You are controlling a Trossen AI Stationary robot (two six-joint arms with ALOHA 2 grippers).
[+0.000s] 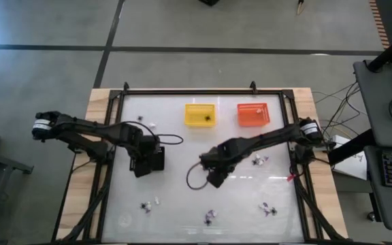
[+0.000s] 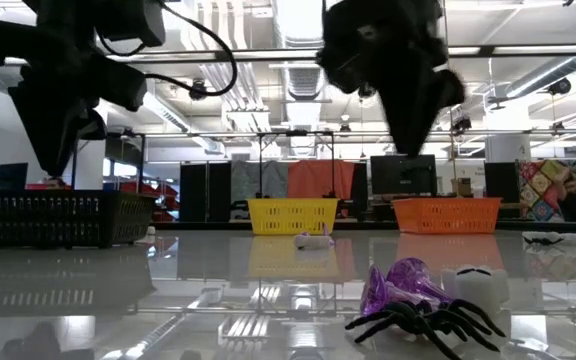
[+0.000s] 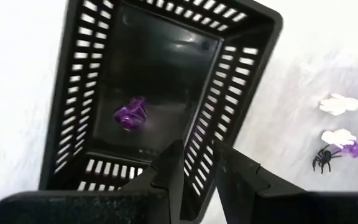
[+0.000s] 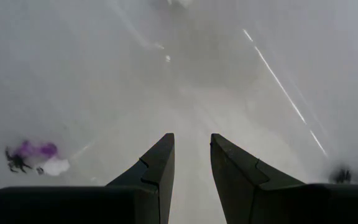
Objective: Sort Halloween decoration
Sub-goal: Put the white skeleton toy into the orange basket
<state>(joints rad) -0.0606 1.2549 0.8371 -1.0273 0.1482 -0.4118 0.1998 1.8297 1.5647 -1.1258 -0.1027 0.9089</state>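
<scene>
From above, the glossy white table (image 1: 203,197) carries a yellow basket (image 1: 200,114), an orange basket (image 1: 253,113) and trinkets (image 1: 208,218) scattered near its front edge; the left gripper (image 1: 143,163) hangs over a black slatted basket (image 1: 156,157), the right gripper (image 1: 214,178) mid-table. Low down, a purple piece with a black spider (image 2: 418,318) sits on the reflective top, an open ceiling-lit hall behind. The left wrist shows parted empty fingers above a purple trinket (image 3: 131,114) in the slatted basket. The right wrist shows parted empty fingers over bare table.
</scene>
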